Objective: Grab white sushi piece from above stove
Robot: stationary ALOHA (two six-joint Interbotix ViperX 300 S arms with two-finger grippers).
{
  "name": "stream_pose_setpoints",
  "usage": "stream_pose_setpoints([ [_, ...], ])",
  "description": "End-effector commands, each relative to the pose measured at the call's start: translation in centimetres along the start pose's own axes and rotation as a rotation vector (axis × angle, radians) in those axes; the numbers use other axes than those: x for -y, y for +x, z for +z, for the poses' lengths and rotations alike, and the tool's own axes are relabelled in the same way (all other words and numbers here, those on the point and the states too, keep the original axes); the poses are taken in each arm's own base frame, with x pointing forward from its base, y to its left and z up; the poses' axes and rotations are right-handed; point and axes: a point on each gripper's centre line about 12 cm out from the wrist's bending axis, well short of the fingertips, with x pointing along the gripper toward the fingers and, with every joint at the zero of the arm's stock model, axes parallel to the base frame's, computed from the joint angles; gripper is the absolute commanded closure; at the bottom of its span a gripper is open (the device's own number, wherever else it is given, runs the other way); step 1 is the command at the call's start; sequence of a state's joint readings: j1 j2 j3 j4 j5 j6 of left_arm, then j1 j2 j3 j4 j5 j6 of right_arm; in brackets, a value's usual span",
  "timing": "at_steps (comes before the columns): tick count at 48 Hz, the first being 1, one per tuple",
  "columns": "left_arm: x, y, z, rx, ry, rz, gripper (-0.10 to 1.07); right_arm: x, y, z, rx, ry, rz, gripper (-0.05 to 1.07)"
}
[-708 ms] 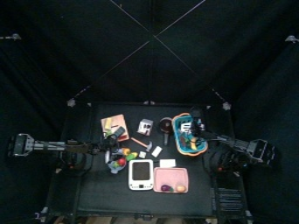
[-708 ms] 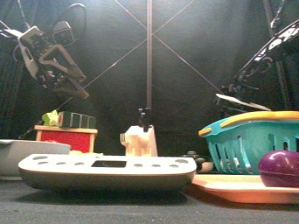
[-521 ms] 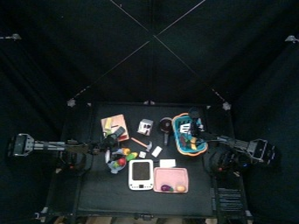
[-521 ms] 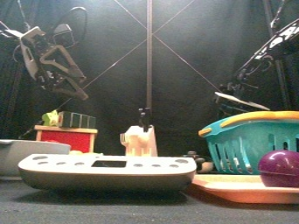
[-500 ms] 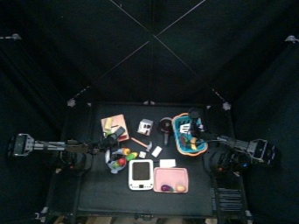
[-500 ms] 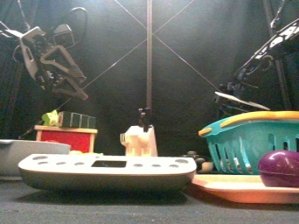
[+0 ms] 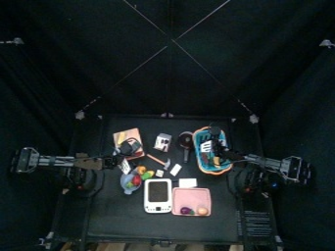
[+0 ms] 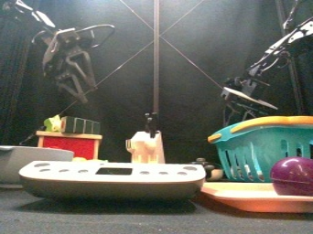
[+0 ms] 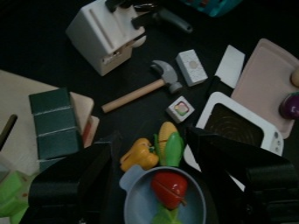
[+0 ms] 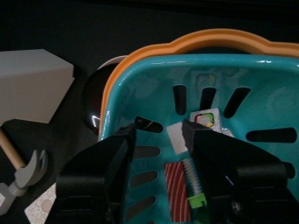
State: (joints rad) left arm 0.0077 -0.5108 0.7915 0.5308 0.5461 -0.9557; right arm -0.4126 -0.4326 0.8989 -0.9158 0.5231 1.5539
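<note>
The white sushi piece [image 9: 181, 108], a small white square with a dark centre, lies on the black table [image 9: 47, 52] just beyond the stove [image 9: 239, 131], beside the hammer's head. In the top view the sushi piece [image 7: 160, 174] is a tiny speck above the stove [image 7: 157, 195]. The front view hides it behind the stove [image 8: 110, 178]. My left gripper [image 9: 158, 171] hangs high over the bowl, short of the sushi, with its jaws wide open and empty; the front view shows the left gripper [image 8: 76, 78] raised. My right gripper [image 10: 167, 140] hovers over the teal basket, jaws apart, holding nothing.
Around the sushi lie a wooden hammer [image 9: 146, 87], a white block [image 9: 191, 66] and a knife with a white blade [image 9: 230, 63]. A white knife block [image 9: 111, 35], a cutting board [image 9: 24, 114], a bowl [image 9: 140, 206] of toy vegetables, the pink tray [image 9: 271, 74] and the teal basket [image 10: 222, 79] crowd the table.
My left gripper has turned and risen slightly over the bowl, still raised and open. The right arm has barely moved.
</note>
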Motion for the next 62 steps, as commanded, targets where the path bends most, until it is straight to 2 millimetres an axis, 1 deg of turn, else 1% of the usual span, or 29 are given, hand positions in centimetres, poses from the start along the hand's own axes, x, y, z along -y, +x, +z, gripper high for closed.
stream_pose_setpoints([
  [1, 1.1, 1.3, 0.9, 0.003, 0.002, -0.023, 0.04, -0.9, -1.1, 0.4, 0.041, -0.050, 0.049, 0.20],
  [9, 2.4, 4.5, 1.0, -0.034, 0.014, -0.033, 0.04, -1.5, -2.8, 0.4, 0.102, -0.132, 0.112, 0.20],
  [14, 2.4, 6.2, 0.7, -0.081, 0.017, 0.008, 0.03, -1.9, -3.9, 0.3, 0.126, -0.153, 0.155, 0.20],
  [20, 2.4, 8.6, 0.1, -0.150, 0.024, 0.066, 0.03, -2.7, -5.1, -0.5, 0.135, -0.196, 0.221, 0.20],
  [24, 2.5, 9.9, 0.0, -0.177, 0.030, 0.092, 0.03, -3.0, -5.5, -1.1, 0.134, -0.220, 0.246, 0.20],
  [28, 3.0, 11.1, 0.0, -0.194, 0.027, 0.096, 0.03, -3.3, -5.7, -1.6, 0.130, -0.232, 0.261, 0.20],
  [33, 3.7, 12.3, -0.1, -0.217, 0.006, 0.095, 0.03, -3.7, -5.5, -2.4, 0.112, -0.249, 0.275, 0.20],
  [36, 4.0, 13.1, -0.2, -0.235, -0.009, 0.097, 0.03, -4.0, -5.4, -2.4, 0.112, -0.263, 0.283, 0.20],
  [44, 3.9, 14.4, -0.9, -0.273, -0.039, 0.110, 0.02, -4.7, -5.1, -2.9, 0.109, -0.310, 0.305, 0.20],
  [53, 4.1, 15.0, -1.4, -0.304, -0.098, 0.103, 0.02, -4.9, -5.0, -3.0, 0.111, -0.326, 0.309, 0.20],
  [62, 4.4, 15.7, -1.5, -0.312, -0.102, 0.105, 0.02, -4.8, -5.0, -3.1, 0.110, -0.330, 0.309, 0.20],
])
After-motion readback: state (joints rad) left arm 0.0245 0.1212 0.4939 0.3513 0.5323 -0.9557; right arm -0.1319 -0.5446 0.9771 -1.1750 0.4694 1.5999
